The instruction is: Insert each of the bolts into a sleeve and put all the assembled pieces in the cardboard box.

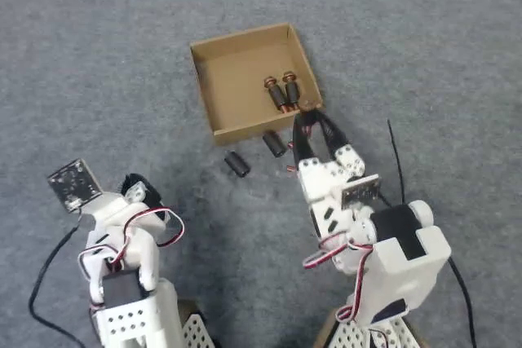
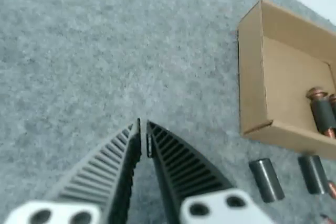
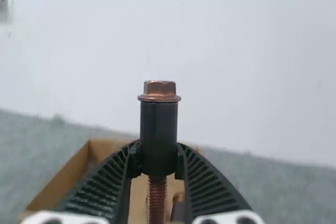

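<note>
Here the right claw (image 3: 157,162) clamps a sleeved bolt (image 3: 158,129) at the cardboard box (image 1: 241,79); left claw (image 2: 143,128) narrow.

Cardboard box (image 1: 232,79) at far centre of the table (image 1: 98,79), arms near.
Two assembled pieces (image 1: 282,93) lie in the box's right side. Two sleeves (image 1: 237,163) lie on the table just outside its near wall. The right gripper (image 1: 307,117), at the box's near right corner, holds a third assembled piece (image 3: 158,124). The left gripper (image 2: 143,127) is well apart, near left.

Left gripper (image 2: 143,128) fingers together, arm folded back, right gripper (image 3: 157,162) extended, clamping sleeved bolt (image 3: 158,124)
</note>
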Robot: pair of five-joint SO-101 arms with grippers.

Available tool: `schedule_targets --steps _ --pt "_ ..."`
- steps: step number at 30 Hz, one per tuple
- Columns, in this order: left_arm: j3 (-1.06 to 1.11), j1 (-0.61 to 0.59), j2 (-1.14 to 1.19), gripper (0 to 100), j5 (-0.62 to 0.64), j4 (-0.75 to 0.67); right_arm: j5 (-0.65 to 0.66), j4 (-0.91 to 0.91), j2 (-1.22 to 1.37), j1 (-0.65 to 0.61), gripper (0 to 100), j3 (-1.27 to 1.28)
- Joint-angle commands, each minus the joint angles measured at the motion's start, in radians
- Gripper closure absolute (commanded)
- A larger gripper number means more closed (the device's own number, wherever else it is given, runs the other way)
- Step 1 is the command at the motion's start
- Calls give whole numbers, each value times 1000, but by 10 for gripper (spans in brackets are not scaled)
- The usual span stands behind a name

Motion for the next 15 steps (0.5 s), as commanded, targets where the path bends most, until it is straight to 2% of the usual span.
schedule_targets --steps 1,3,7,15 --pt "-10 -3 -11 984 0 25 11 -25 -4 24 992 -138" --pt "-10 -3 -11 983 -20 25 11 -25 -4 19 992 -192" --pt "-10 -3 -11 983 -158 71 11 -10 -5 18 992 -293" --pt "-10 -3 -11 984 -199 77 11 326 -15 -22 992 -483"
